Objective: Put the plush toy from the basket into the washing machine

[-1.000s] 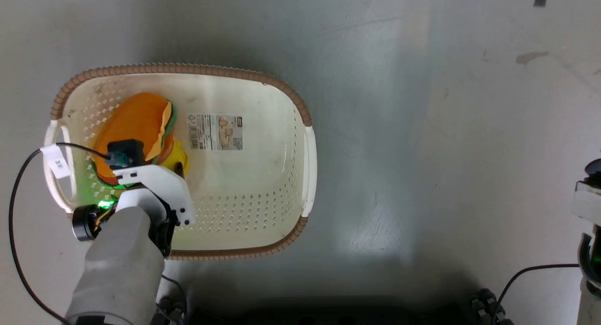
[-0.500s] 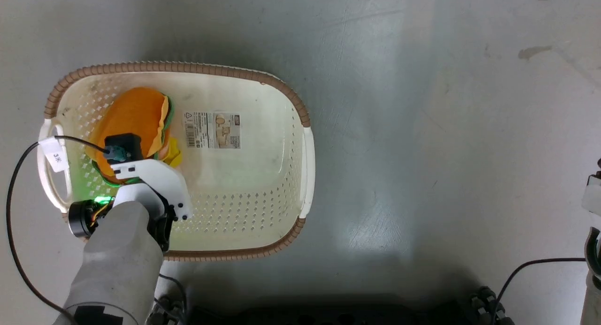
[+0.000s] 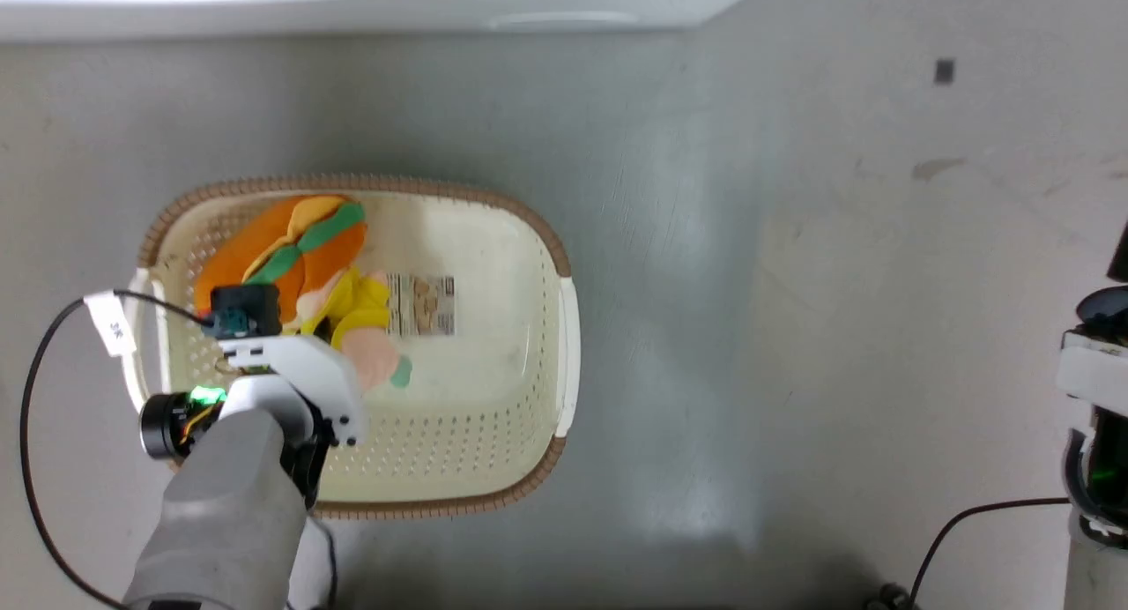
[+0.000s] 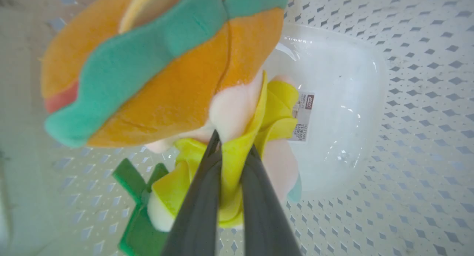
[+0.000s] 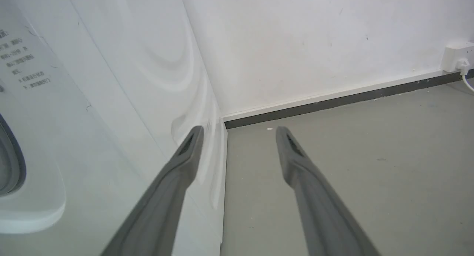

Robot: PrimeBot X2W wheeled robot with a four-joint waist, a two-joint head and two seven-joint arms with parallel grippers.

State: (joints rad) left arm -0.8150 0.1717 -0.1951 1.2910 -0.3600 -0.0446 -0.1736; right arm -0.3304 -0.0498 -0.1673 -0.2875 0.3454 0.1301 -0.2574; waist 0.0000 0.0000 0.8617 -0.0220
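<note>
The plush toy [image 3: 304, 257], orange with green trim and a yellow body, hangs over the left half of the cream basket [image 3: 529, 240]. My left gripper [image 4: 232, 145] is shut on the toy's yellow fabric [image 4: 237, 156], and the orange top [image 4: 155, 63] sits beside the fingers. In the head view the left wrist [image 3: 282, 363] covers the fingers. The washing machine [image 5: 92, 111] shows as a white side panel at the left of the right wrist view, and its white edge [image 3: 352, 2] runs along the head view's top. My right gripper [image 5: 239, 132] stands open over bare floor.
A printed label [image 3: 421, 304] lies on the basket's floor. A black cable [image 3: 35, 398] loops from the left wrist. A wall socket [image 5: 457, 56] with a white cord sits low on the far wall. Grey floor [image 3: 793, 328] stretches right of the basket.
The left gripper has lifted the plush toy off the basket's floor, so it now dangles with its yellow body showing. The head camera has tilted up, bringing the machine's white edge into view.
</note>
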